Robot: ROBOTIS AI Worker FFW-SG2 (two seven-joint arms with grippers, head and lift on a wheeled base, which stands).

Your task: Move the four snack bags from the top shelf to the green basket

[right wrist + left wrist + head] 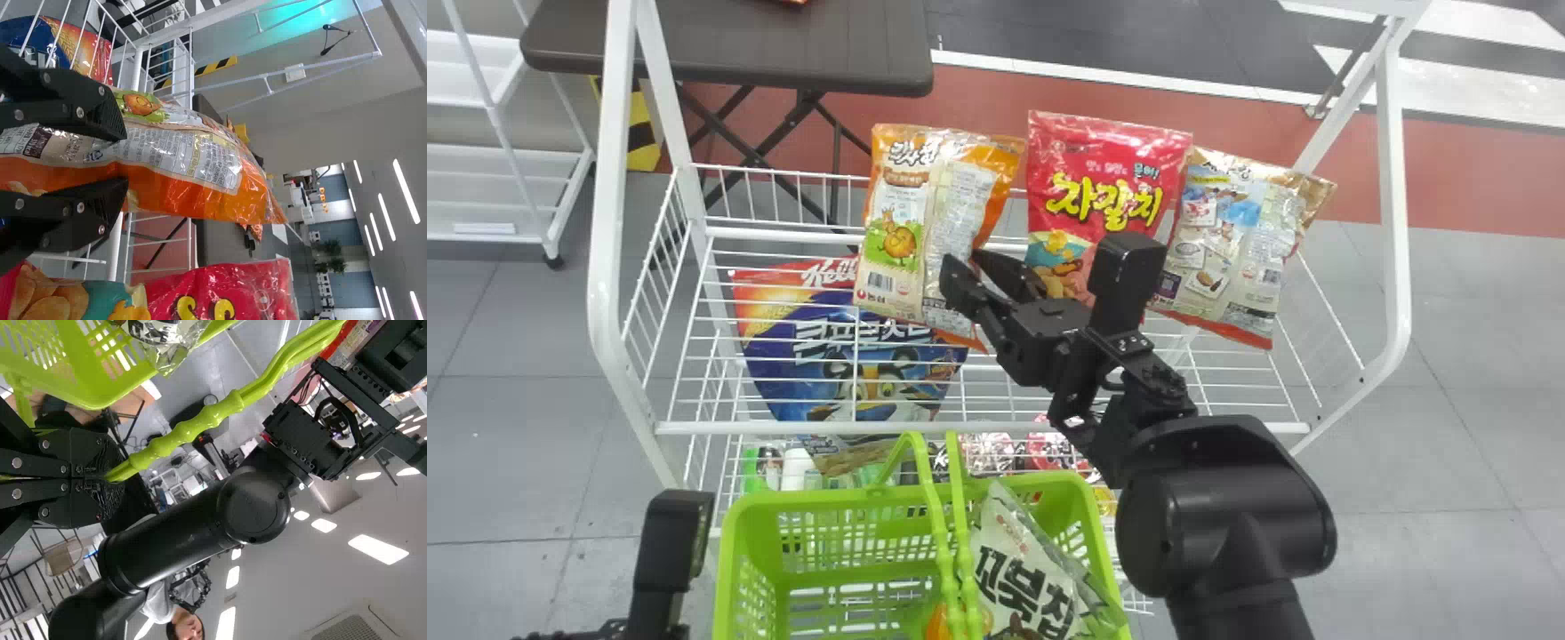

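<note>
Right gripper spread at the orange bag; left gripper shut at the basket's handle

Largest in the head view is the white rack [609,240], its tubular frame rounded at the corners, its top shelf [783,428] woven of thin, evenly spaced wires. At the upper left sits a dark flat table [729,44] with rounded corners and crossed legs. The green basket [734,533], moulded plastic pierced by rows of slots, takes up the bottom centre.

From the lower right comes the thick, smooth black right arm [1227,516]. Left of centre, seen through the shelf's wires, lies a broad, glossy blue bag [783,356]. Of the task's snack bags, three stand in a row on the top shelf: a shiny red bag [1094,151] at upper centre, an orange bag [898,196] of crinkled film to its left and a creased tan bag [1218,231] to its right. A glossy white bag [1014,569] rests tilted in the basket, at the bottom of the frame.

The right gripper [962,260] is at the orange bag's right side, its two flat fingers apart with the film between them. The left gripper [663,569] is at the lower left; in its wrist view, its fingers are pressed together at the ribbed, wavy green handle [193,430].
</note>
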